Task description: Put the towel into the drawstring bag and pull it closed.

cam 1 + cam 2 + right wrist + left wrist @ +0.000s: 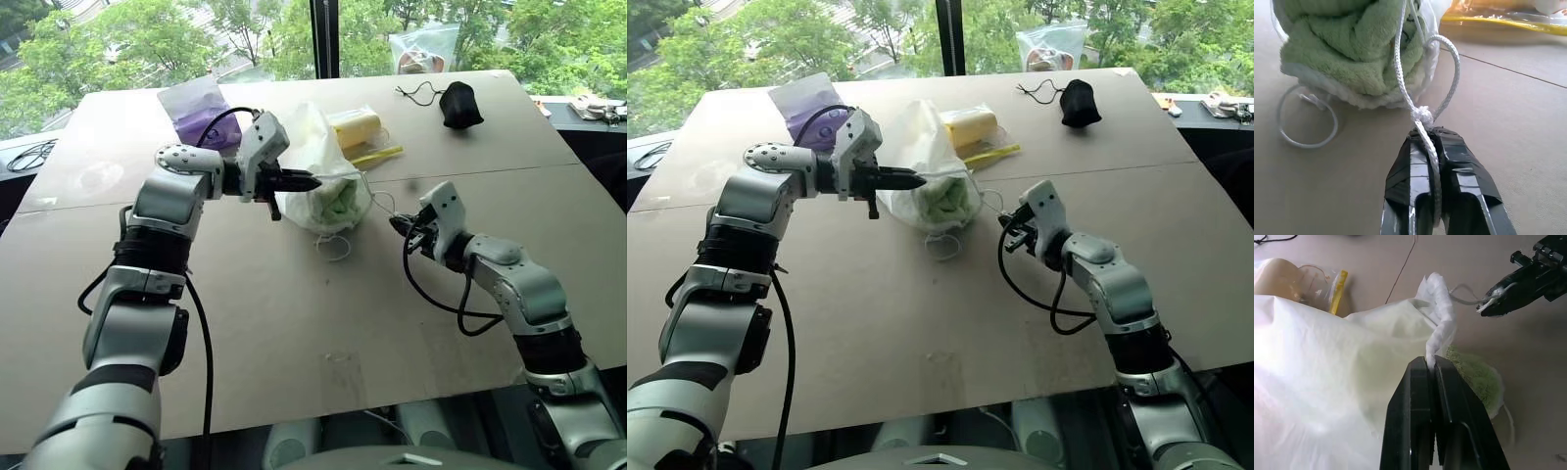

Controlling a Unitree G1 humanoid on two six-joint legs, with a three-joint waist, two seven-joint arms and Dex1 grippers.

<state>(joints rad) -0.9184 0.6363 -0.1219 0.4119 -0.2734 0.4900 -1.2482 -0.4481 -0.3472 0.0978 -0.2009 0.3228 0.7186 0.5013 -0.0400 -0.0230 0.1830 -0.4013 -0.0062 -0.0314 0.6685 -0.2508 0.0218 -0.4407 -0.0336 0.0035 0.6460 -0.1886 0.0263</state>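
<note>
Pinching the gathered rim of the drawstring bag (pixel 323 166) on the table (pixel 294 323), the left gripper (pixel 1432 363) was clamped shut while the right gripper (pixel 1431 134) gripped its white cord (pixel 1400 73), the towel (pixel 1347 44) inside the bag's mouth.

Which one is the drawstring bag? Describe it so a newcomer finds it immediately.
On the tan table, look mid-table, between the two arms. The drawstring bag is the thin white see-through pouch with the green towel inside, unlike the yellow packet behind it.
</note>
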